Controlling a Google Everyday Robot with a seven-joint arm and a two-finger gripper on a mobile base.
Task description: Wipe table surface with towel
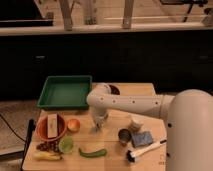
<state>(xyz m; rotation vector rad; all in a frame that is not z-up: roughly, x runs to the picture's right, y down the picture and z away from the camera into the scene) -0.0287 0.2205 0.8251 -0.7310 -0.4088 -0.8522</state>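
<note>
End effector (98, 123): pointing down at the middle of the tabletop (112, 142); whether its 2 fingers are apart or together, I cannot tell.
Towel (142, 138): blue-grey folded pad near the right edge, well apart from the end effector.
Cup (124, 135): just left of the towel.
Brush (145, 150): near the front right corner.
Green tray (65, 92): back left corner.
Bowl (51, 127): left edge.

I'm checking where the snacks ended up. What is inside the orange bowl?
In the orange bowl a pale rectangular packet stands leaning. Whatever lies beneath it on the bowl's floor is covered. The pincer hangs over the table, well right of the bowl.
</note>
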